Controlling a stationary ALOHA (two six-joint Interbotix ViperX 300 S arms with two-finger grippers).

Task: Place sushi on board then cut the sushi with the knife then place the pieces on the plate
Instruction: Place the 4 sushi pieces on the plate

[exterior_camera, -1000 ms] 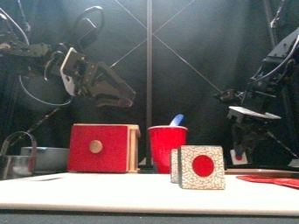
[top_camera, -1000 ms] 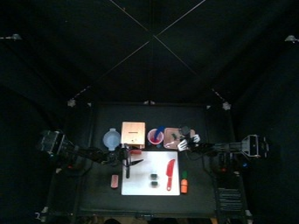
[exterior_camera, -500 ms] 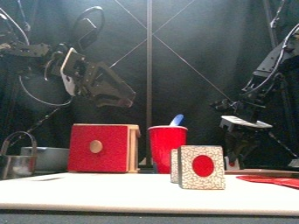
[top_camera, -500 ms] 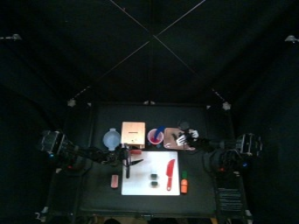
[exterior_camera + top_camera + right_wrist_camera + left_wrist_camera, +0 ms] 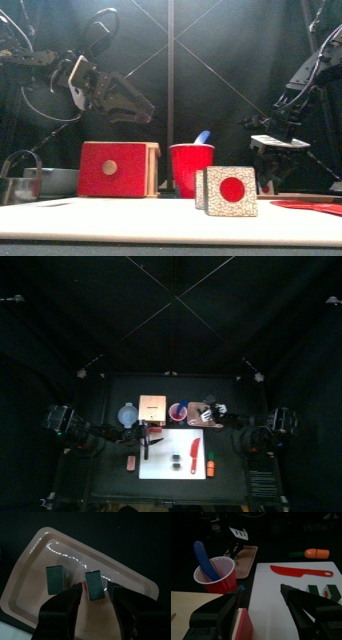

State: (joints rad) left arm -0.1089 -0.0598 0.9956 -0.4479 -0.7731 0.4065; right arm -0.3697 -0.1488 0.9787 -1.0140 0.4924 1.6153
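Nearest, at the middle of the worktop's front edge: white cutting board (image 5: 167, 451), lying flat. On its front part, sushi blocks (image 5: 230, 191), close together, with a speckled white face and red centre turned to the front. Beside and a little behind them on the board, red knife (image 5: 195, 448), flat, untouched. Between the board and the worktop's right edge, orange carrot toy (image 5: 316, 553).

Farther back, in a row from left to right: blue-grey bowl (image 5: 30, 186), wooden box (image 5: 118, 168) with red drawer front, red cup (image 5: 191, 165) with blue knife (image 5: 202, 137) standing inside, pink tray (image 5: 40, 557). On the tray, two sushi pieces (image 5: 55, 579), upright, side by side but apart.

Right gripper (image 5: 95, 594): hangs over the tray above one piece, jaws apart, gripping nothing. Left gripper (image 5: 259, 592): hovers high over the board's back left corner, before the box, jaws apart and empty.
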